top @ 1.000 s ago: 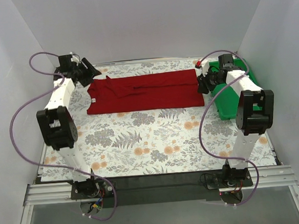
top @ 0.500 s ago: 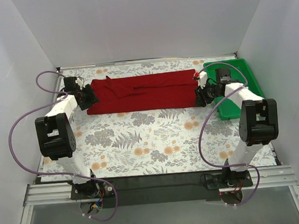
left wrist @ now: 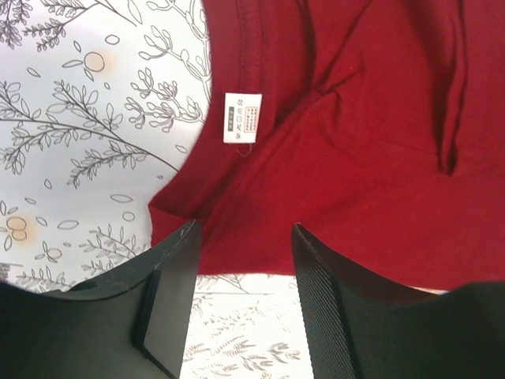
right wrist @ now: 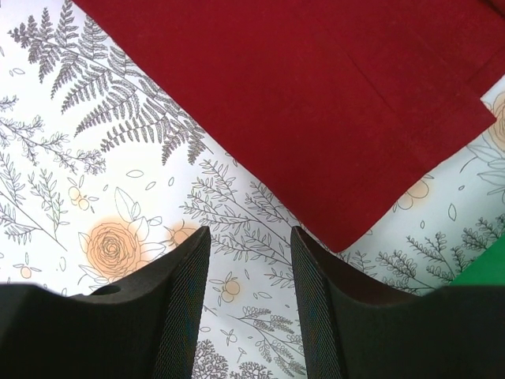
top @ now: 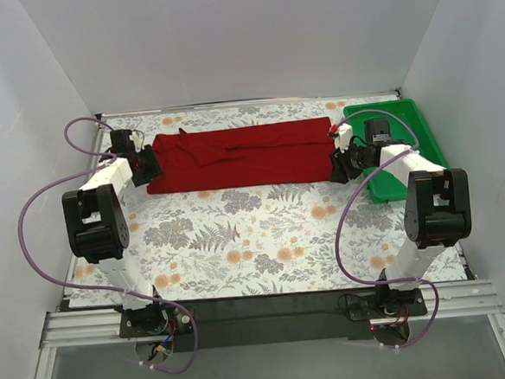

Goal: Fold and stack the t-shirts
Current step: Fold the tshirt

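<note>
At the far left of the flowered table (top: 264, 232), the left claw (left wrist: 245, 237) hangs low over the collar end of the dark red t-shirt (top: 241, 155), its two fingers spread wide and holding nothing. The near edge of the cloth runs across the gap between them, a placing that looks meant to let the fingers close on that corner. Just beyond them a small white label (left wrist: 242, 118) lies at the collar, which marks this as the neck end. The t-shirt itself lies flat as a long band across the far part of the table, seemingly already folded lengthwise, with one ridge of cloth showing near the left end. At its right end the right claw (right wrist: 251, 237) is equally wide open and empty. Its fingers are over bare table just short of the near hem corner, which lies a little to the right of the gap, so it would probably need a small shift before it could pinch. With a claw at each end, the likely plan is to lift both near corners together for the next fold. A green tray (top: 403, 114) sits just beside the hem end, close behind the right claw.
</note>
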`<state>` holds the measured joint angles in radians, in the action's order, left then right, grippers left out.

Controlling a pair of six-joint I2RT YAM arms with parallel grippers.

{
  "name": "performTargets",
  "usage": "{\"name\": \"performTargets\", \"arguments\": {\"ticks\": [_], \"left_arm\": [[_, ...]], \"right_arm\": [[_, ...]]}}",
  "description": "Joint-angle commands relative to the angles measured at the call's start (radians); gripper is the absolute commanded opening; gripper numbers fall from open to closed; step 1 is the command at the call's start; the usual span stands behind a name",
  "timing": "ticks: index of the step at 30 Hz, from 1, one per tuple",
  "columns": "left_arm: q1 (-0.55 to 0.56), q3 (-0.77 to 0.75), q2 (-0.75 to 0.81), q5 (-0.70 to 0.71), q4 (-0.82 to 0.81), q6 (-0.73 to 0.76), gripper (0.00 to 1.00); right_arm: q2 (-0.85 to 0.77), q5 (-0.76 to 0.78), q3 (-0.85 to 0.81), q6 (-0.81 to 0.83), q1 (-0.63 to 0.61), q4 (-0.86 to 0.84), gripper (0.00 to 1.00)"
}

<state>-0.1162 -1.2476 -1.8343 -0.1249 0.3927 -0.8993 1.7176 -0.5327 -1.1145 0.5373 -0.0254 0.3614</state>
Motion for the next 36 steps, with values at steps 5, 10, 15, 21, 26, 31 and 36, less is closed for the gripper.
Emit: {"name": "performTargets", "arguments": {"ticks": [5, 10, 15, 21, 26, 31, 36], "left_arm": [[0.009, -0.059, -0.042, 0.024, 0.023, 0.033, 0.42], [0.012, -0.056, -0.054, 0.030, 0.029, 0.028, 0.39], [0.013, -0.053, -0.048, 0.012, 0.031, 0.019, 0.26], [0.012, -0.042, -0.026, -0.001, 0.032, 0.008, 0.09], [0.012, -0.032, 0.003, 0.004, 0.031, 0.005, 0.00], [0.012, -0.030, 0.010, 0.002, 0.032, 0.005, 0.00], [0.012, -0.019, 0.013, -0.001, 0.031, 0.002, 0.00]], "right_arm": [[-0.059, 0.089, 0.030, -0.126, 0.015, -0.076, 0.46], [-0.062, 0.167, 0.035, -0.238, 0.015, -0.094, 0.48], [-0.095, 0.221, 0.068, -0.341, 0.015, -0.154, 0.49], [-0.076, 0.281, 0.073, -0.382, 0.002, -0.199, 0.49], [-0.029, 0.342, 0.039, -0.396, -0.036, -0.200, 0.49], [0.010, 0.411, 0.007, -0.407, -0.064, -0.203, 0.47], [0.057, 0.474, -0.010, -0.422, -0.065, -0.207, 0.45]]}}
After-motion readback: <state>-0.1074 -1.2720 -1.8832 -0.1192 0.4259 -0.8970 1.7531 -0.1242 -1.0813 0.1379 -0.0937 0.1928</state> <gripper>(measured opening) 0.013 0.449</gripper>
